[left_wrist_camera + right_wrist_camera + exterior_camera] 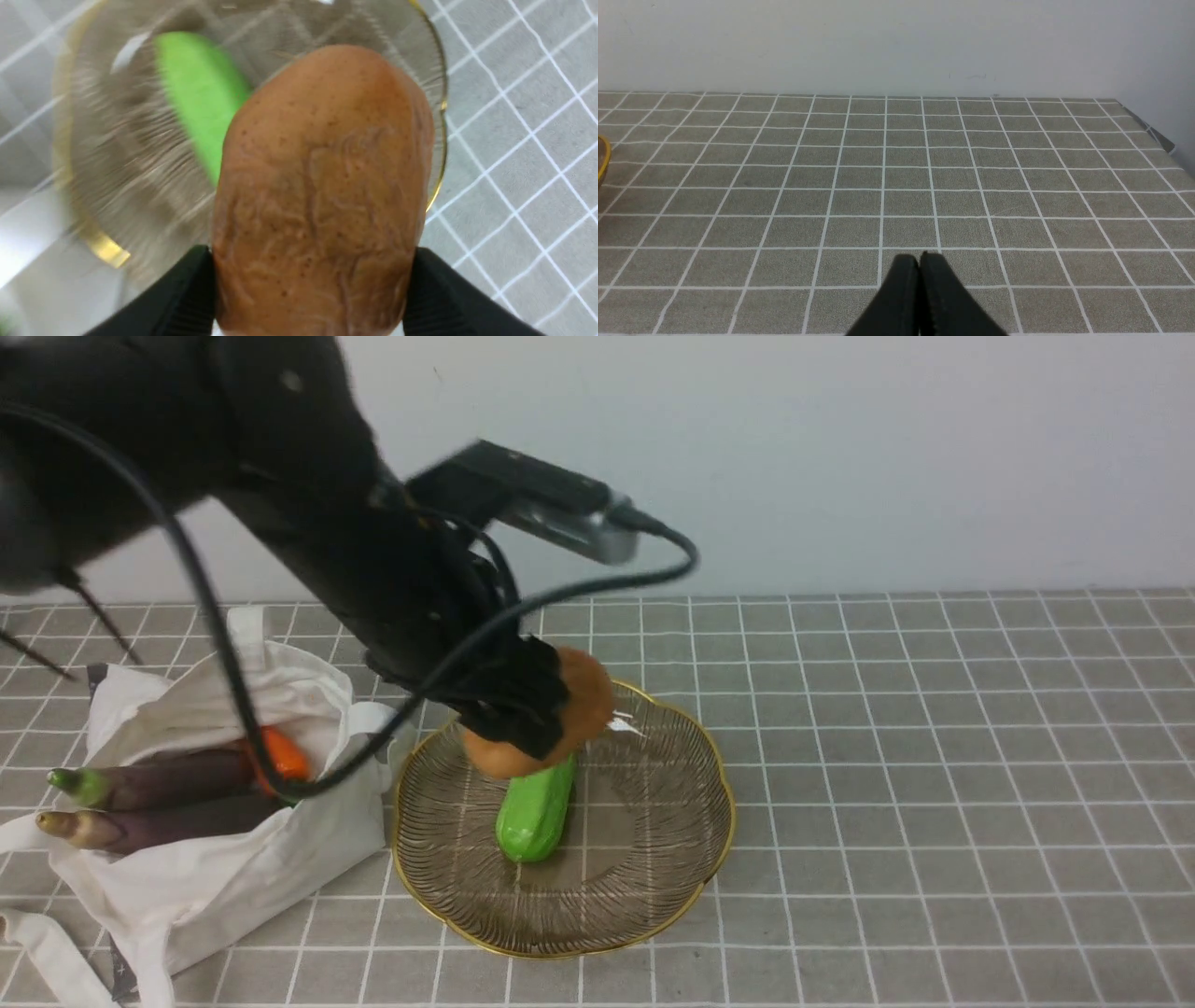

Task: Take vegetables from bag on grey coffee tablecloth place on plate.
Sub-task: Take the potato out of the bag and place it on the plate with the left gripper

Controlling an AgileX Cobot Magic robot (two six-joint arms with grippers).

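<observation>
In the left gripper (pixel 312 284): set wide apart, closed on opposite sides of the potato (pixel 322 186), with a firm two-sided hold. Carried over the plate (pixel 635 877), with one end projecting past the fingertips. Directly below the left fingers: ribbed, clear and gold-rimmed, laid flat on the checked tablecloth (pixel 915 784). Under the potato, partly hidden by it in the front view: the green cucumber (pixel 534 812), resting inside the plate.

To the left of the left fingers, just beside the plate: the white cloth bag (pixel 252 896), wrinkled and gaping. Inside, farther left from the fingers: two purple eggplants (pixel 177 779), lying side by side with stem ends toward the far left. Between the eggplants and the left fingers, also in the bag: the orange pepper (pixel 285 754), partly covered by a cable (pixel 210 579) in the front view.

At the right gripper (pixel 922 261): fully closed, fingertips together, gripping nothing. Below and ahead of the right fingers: tablecloth only. Well to the left: the plate's rim. Beyond the tablecloth: a pale wall (pixel 878 46).
</observation>
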